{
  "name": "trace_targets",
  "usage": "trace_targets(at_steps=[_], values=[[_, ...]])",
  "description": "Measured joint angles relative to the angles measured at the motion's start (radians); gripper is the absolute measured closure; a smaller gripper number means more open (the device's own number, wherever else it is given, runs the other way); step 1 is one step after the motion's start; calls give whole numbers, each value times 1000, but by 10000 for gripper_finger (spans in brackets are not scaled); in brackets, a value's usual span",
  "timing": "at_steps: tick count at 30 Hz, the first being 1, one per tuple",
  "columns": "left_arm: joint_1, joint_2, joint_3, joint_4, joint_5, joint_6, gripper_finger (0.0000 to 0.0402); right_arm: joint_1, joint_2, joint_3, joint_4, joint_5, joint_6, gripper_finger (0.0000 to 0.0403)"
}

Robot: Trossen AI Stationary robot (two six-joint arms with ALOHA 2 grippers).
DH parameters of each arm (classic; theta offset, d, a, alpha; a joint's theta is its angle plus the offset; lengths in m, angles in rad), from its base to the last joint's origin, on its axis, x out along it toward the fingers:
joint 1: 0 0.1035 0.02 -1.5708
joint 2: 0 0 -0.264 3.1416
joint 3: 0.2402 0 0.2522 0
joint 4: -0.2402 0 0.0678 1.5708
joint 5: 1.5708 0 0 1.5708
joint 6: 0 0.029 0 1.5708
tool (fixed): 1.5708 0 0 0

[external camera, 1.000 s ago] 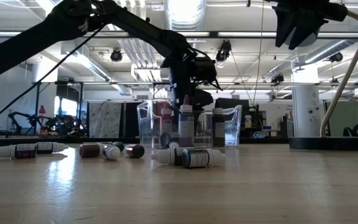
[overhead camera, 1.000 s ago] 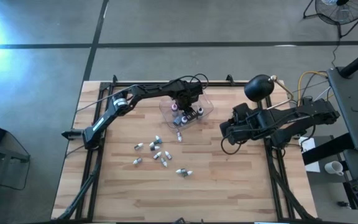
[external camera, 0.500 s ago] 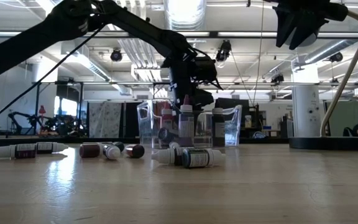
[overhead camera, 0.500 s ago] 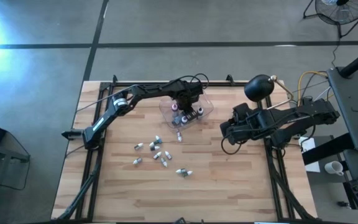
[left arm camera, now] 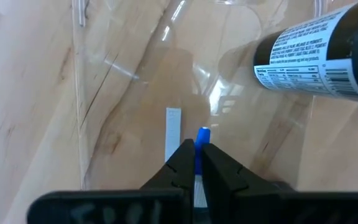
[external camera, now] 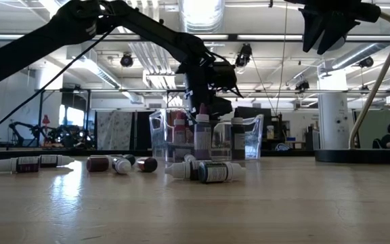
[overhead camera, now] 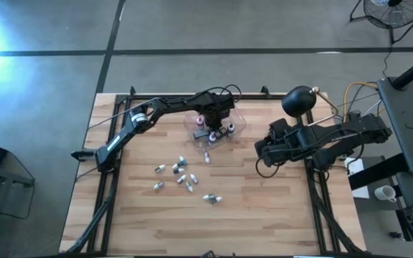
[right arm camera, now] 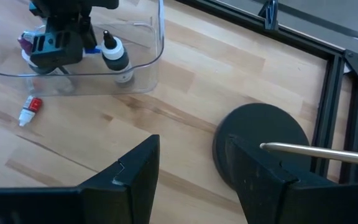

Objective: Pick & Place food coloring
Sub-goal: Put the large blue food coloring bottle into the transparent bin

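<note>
A clear plastic tub (overhead camera: 224, 127) stands at the far middle of the table. My left gripper (overhead camera: 211, 120) reaches down into it, shut on a small bottle with a blue cap (left arm camera: 202, 134). A black-capped bottle (right arm camera: 114, 55) stands upright in the tub, and a pink-capped one (right arm camera: 25, 43) is beside the gripper. A dark labelled bottle (left arm camera: 319, 56) also shows in the left wrist view. Several more bottles (overhead camera: 181, 173) lie on the table nearer the front, and one with a white cap and a red body (right arm camera: 31, 107) lies just outside the tub. My right gripper (overhead camera: 261, 152) hangs open and empty to the right of the tub. My left gripper pinches the bottle between its two fingertips (left arm camera: 182, 158), with only the blue cap's tip (left arm camera: 202, 132) showing past them. The fingers come from above, pointing down into the tub. The fingers hide the bottle's body, and I cannot tell whether it touches the tub's floor.
A black round base (right arm camera: 263, 144) with a thin rod stands on the table's far right, close to my right arm. The table's black frame rail (right arm camera: 328, 99) runs along that side. Bare wood lies at the table's front (overhead camera: 192, 226).
</note>
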Motion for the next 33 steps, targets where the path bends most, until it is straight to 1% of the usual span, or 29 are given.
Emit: trace_targets(at_steps=[3, 5, 13, 17, 21, 25, 33], values=[[-1, 0, 0, -7, 13, 18, 393, 0, 0, 0, -13, 0, 1, 227], [-3, 0, 0, -13, 21, 17, 381, 0, 0, 0, -19, 0, 1, 227], [-5, 2, 18, -20, 18, 22, 294, 0, 0, 0, -18, 0, 2, 227], [-5, 2, 22, -31, 27, 22, 268, 0, 0, 0, -19, 0, 2, 227], [-5, -1, -15, -49, 66, 22, 262, 0, 0, 0, -19, 0, 4, 227], [-10, -5, -37, -72, 64, 19, 262, 0, 0, 0, -19, 0, 4, 227], [-10, -5, -41, -94, 56, 22, 262, 0, 0, 0, -18, 0, 4, 227]])
